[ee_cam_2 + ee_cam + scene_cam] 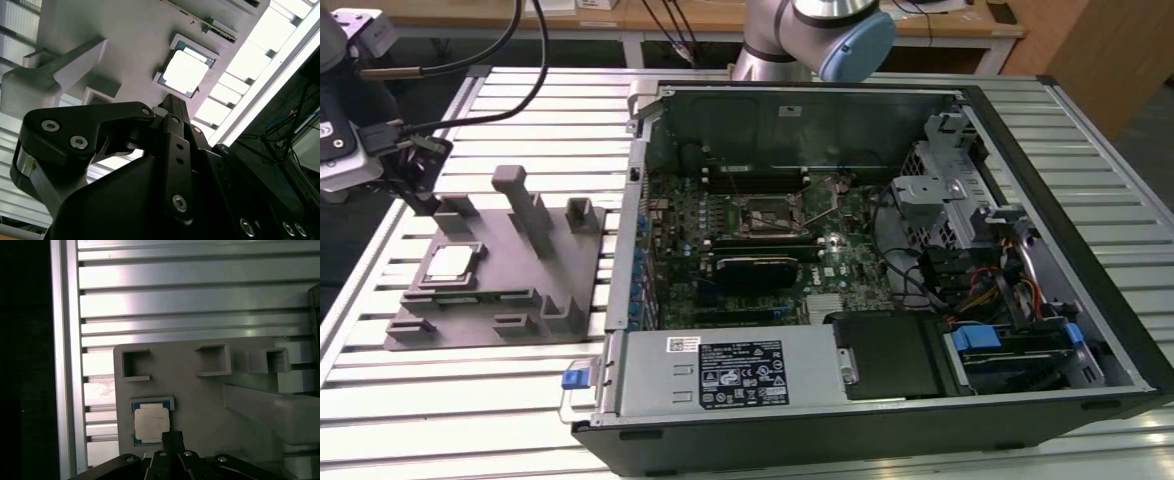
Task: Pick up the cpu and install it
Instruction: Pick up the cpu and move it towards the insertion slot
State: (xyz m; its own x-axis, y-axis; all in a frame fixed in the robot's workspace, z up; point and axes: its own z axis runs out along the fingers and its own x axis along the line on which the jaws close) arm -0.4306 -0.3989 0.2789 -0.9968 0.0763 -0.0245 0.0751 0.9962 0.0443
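One gripper (422, 200), exterior view: it hangs on the arm (814, 30) over the far end of the grey fixture (507, 278), at the exterior view's left. Its two dark fingers point down, drawn together, with nothing between them.
One cpu (451, 262), exterior view: it lies flat, pale metal top up, in a square seat of the grey fixture. It is nearer the camera than the gripper and apart from it.
One grey fixture, exterior view: it rests on the slatted aluminium table (454, 400), just beside the computer case (1107, 300).
One computer case, exterior view: the side is open. Inside are one motherboard (854, 262), one dark square socket (767, 212) and one power supply (707, 372) along the near edge.
One gripper (171, 102), second wrist view: the fingertips meet in a single narrow point and pinch nothing.
One cpu (186, 73), second wrist view: it sits in its framed seat on the grey fixture (135, 45), just beyond the fingertips and untouched.
One gripper (172, 436), first wrist view: the fingers are pressed together.
One cpu (150, 424), first wrist view: it is seated flat in the grey fixture (200, 400), near the fingertips.
Three recesses (136, 364), first wrist view: square pockets in a row along one edge of the grey fixture.
One table (200, 295), first wrist view: its slats run on beyond the grey fixture.
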